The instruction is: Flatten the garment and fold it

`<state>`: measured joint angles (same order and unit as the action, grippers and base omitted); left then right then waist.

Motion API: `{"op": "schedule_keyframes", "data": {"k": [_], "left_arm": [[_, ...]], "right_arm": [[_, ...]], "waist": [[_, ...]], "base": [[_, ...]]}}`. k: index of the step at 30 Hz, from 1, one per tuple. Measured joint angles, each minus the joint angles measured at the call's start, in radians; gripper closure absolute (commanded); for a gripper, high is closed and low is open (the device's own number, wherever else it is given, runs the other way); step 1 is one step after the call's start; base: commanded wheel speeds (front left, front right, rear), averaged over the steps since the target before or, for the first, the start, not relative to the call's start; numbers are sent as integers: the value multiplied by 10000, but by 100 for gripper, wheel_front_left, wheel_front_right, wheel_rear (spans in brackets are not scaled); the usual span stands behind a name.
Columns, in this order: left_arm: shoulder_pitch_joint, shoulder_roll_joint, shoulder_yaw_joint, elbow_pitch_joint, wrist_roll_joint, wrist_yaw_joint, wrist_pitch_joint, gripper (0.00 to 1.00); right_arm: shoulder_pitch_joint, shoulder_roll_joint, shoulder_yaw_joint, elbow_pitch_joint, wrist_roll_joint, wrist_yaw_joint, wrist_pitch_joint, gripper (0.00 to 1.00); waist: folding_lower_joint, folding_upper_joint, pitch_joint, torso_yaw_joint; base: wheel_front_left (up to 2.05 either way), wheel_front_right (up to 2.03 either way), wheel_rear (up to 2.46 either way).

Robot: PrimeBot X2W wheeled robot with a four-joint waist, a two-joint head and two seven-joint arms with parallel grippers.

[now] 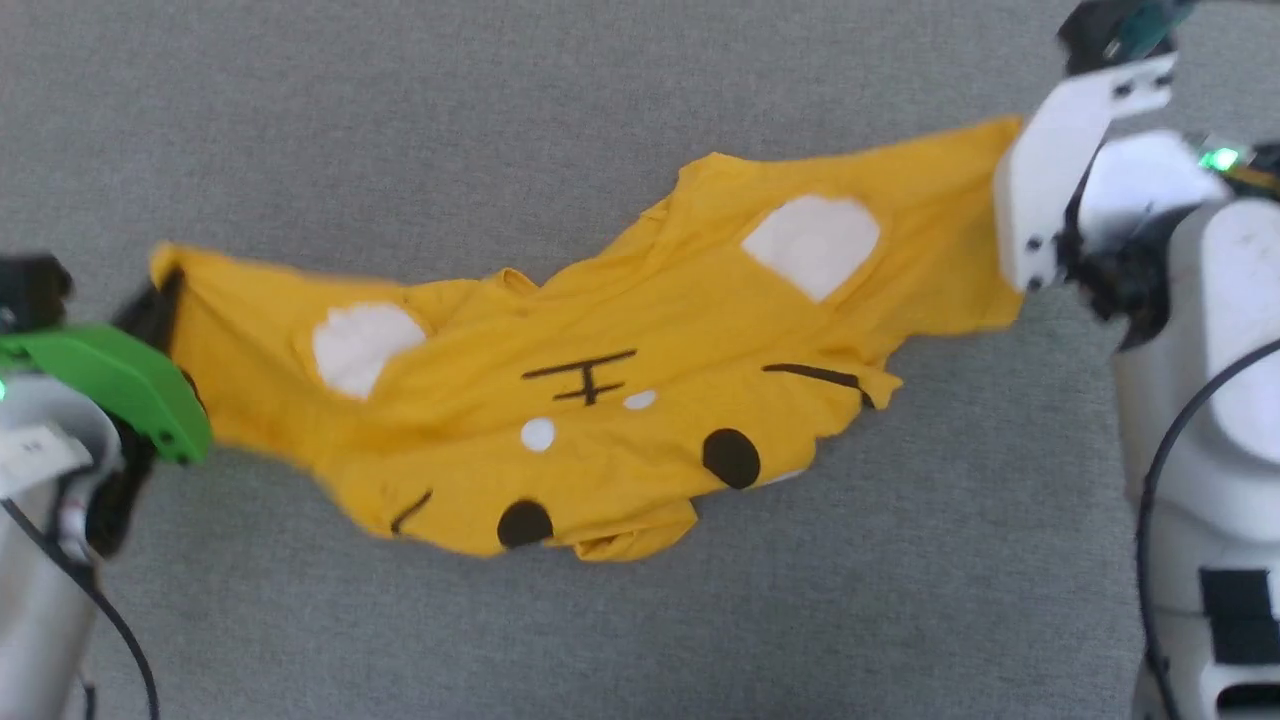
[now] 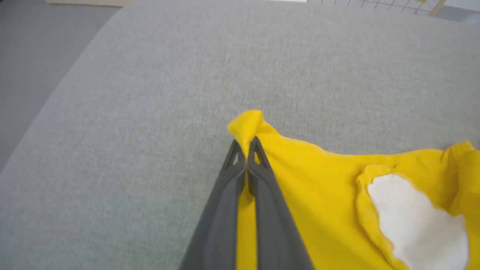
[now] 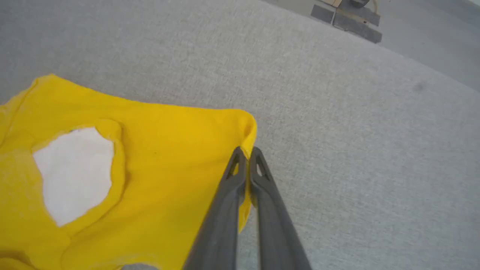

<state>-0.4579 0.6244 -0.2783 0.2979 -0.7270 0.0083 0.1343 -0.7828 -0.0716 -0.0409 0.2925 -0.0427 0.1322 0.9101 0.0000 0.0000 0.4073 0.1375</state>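
The garment (image 1: pixel 620 350), a bright yellow T-shirt with white patches, black ovals and black stripes, hangs stretched between my two arms above the grey surface. My left gripper (image 2: pixel 245 148) is shut on one yellow corner (image 2: pixel 249 125), with cloth pinched between the dark fingers (image 2: pixel 228 195). My right gripper (image 3: pixel 246 155) is shut on the opposite corner (image 3: pixel 245 125). In the head view the left gripper (image 1: pixel 165 300) holds the shirt's left end, while the right wrist's white housing (image 1: pixel 1050 190) covers the right end. The middle of the shirt sags and is crumpled.
A grey fabric-covered surface (image 1: pixel 640 120) spreads under the shirt on all sides. Its edge and a lower floor (image 2: pixel 26 45) show at the left of the left wrist view. A dark block (image 3: pixel 347 20) sits on the floor beyond the surface's far edge.
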Motion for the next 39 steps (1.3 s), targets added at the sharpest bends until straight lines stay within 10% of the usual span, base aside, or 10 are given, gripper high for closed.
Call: {"op": "schedule_keyframes", "data": {"k": [17,27,39], "left_arm": [[-5989,240,288,-1034,1755,462,-909,100],[-9971,-165,600,-127,2934,1415,-2596,100],[-9102,-328,-6,1365,2892,825,-2633,100]], "right_arm": [[-5350,-1035,-10,334,-261,0,-1708,100],[-8656,-548,-1066,886,-1770,0,-5708,100],[-8149,-573,-1104,3053,-1921,0,-7390,100]], "waist": [[0,0,722,-724],[0,0,1411,-1485],[0,0,1550,-1460]], "base": [[0,0,0],[0,0,0],[0,0,0]]}}
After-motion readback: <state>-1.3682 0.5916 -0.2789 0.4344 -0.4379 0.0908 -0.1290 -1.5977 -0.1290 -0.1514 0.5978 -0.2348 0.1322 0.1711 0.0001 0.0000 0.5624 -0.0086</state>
